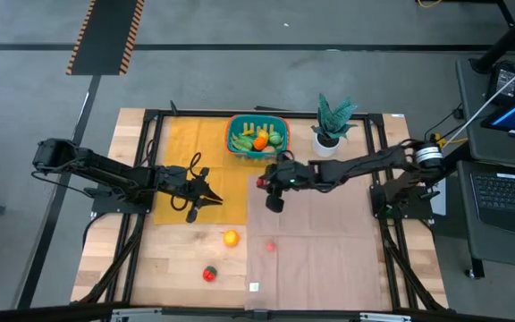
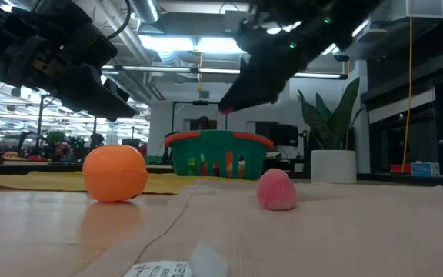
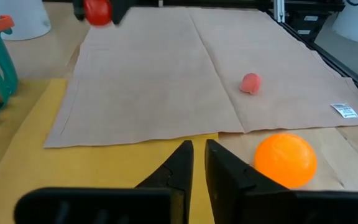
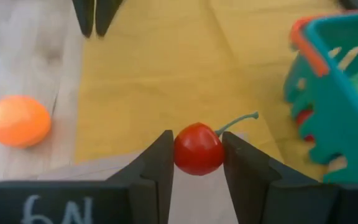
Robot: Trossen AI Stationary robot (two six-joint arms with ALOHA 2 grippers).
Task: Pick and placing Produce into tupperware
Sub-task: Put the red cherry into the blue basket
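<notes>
While up in the air beside the teal basket (image 1: 257,136), holding a red cherry (image 4: 197,149) tight between right fingers (image 4: 197,163), ready to drop in. Left fingers (image 3: 199,167) empty, nearly shut, up in the air near the orange (image 3: 285,159).

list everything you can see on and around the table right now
cherry: 1, red with green stem, held in right tool
orange: 1, orange, on bare wood at front
pink piece: 1, pink, on brown paper
tomato-like piece: 1, red with green top, front wood
basket: 1, teal with orange rim, back of yellow mat, holds produce
potted plant: 1, green in white pot, beside basket
left tool: 1, dark, nearly shut, empty, over yellow mat
right tool: 1, dark, beside basket
</notes>
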